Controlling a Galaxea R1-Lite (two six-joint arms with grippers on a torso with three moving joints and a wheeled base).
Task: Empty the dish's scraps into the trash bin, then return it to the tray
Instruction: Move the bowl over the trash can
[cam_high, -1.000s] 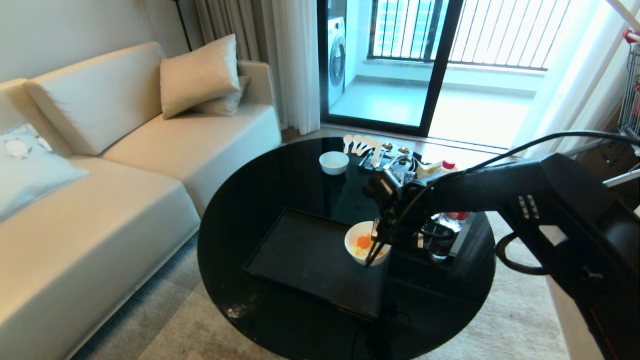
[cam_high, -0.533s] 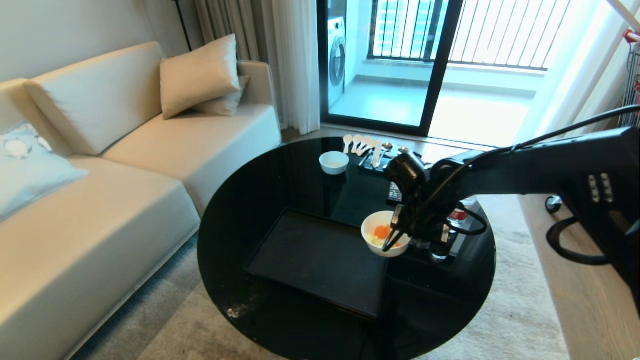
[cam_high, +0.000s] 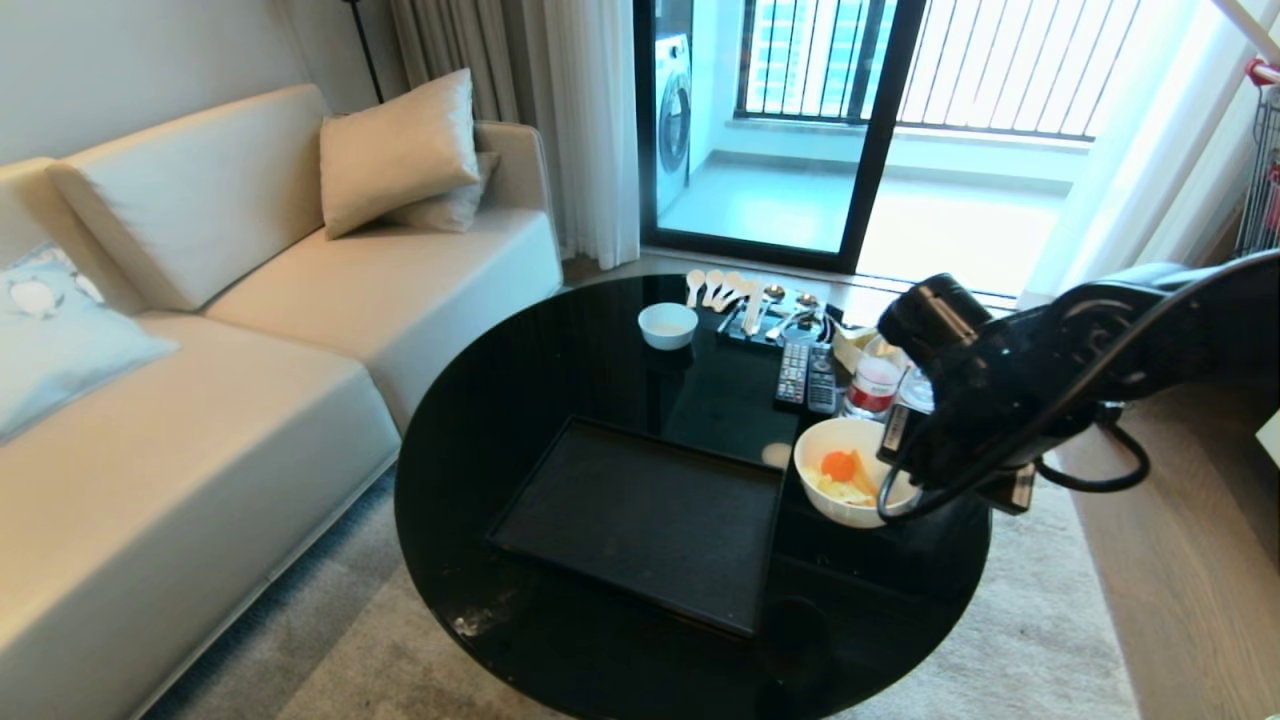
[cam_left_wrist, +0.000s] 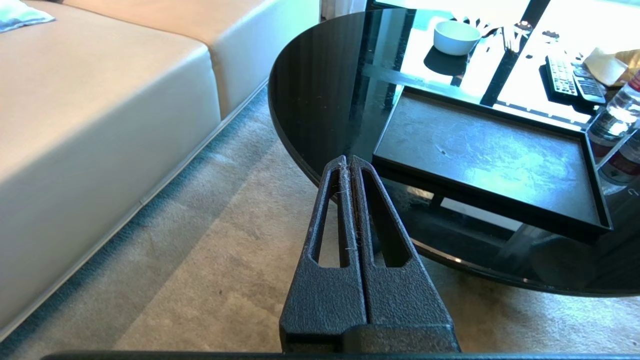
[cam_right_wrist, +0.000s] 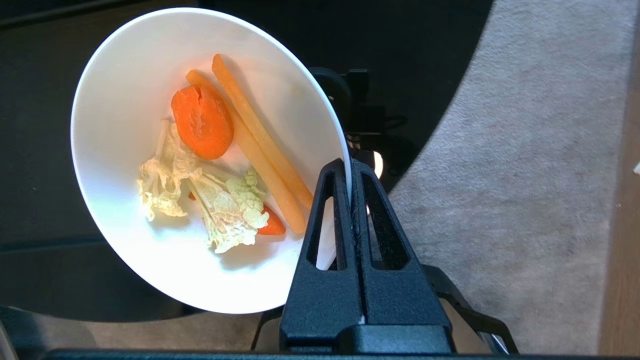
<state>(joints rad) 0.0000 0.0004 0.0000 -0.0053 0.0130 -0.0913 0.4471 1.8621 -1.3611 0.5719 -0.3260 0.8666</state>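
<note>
The dish, a deep white bowl, has left the tray since a second ago: it sat then at the tray's right end, half a second later it was lifted above that end, and it now hangs clear of the tray on its right side, over the right part of the round black glass worktop near its edge. The right pincer is clamped on the dish's rim, one finger inside the wall and one outside, and the black right arm has swung with it toward the right of the head view. The scraps lie inside the dish: an orange carrot slice, two carrot sticks and pale cabbage pieces. The tray lies bare on the worktop. The arm's shift has uncovered two remote controls and a red-labelled water bottle behind the dish, which it hid a second ago. The smaller white bowl and the row of spoons at the far side have not moved. The left pincer hangs with its fingers pressed together above the carpet, beside the near edge of the worktop
</note>
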